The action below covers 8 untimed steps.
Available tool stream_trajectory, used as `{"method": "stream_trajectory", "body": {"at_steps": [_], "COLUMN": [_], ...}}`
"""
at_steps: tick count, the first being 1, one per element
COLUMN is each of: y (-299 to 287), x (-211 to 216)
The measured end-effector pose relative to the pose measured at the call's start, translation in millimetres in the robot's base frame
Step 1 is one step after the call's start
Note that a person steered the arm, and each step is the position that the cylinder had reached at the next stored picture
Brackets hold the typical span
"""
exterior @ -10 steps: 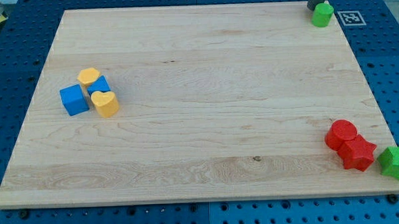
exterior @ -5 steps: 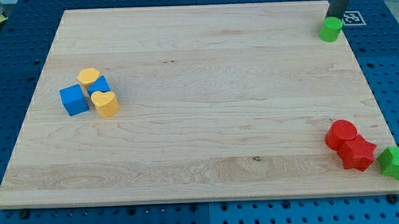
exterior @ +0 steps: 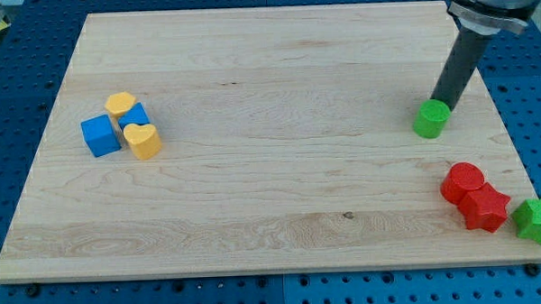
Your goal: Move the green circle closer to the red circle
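Note:
The green circle (exterior: 430, 119) sits on the wooden board (exterior: 271, 170) at the view's right, a bit above the middle. My tip (exterior: 440, 104) touches its upper right edge; the dark rod rises from there toward the view's top right. The red circle (exterior: 462, 181) lies near the board's lower right corner, below and slightly right of the green circle, with a gap of board between them.
A red star-like block (exterior: 485, 208) touches the red circle's lower right. A green star (exterior: 539, 219) lies at the board's right edge. At the view's left sit a blue cube (exterior: 100, 135), a yellow heart (exterior: 143, 140), another yellow block (exterior: 119, 105) and a small blue block (exterior: 137, 115).
My tip has pushed the green circle from the board's top right corner down and slightly left, toward the red circle. The other blocks have not moved.

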<state>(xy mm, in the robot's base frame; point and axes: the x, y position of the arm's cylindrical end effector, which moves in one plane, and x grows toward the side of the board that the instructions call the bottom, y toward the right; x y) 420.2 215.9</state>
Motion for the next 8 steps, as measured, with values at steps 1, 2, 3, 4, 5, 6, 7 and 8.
{"method": "stream_trajectory", "body": {"at_steps": [1, 2, 3, 4, 5, 6, 7, 8], "y": [-30.7, -56.3, -61.0, -44.9, -26.4, -26.3, -26.3, -24.4], "x": [0.0, 2.0, 25.9, 33.3, 43.6, 66.0, 79.2, 75.3]}}
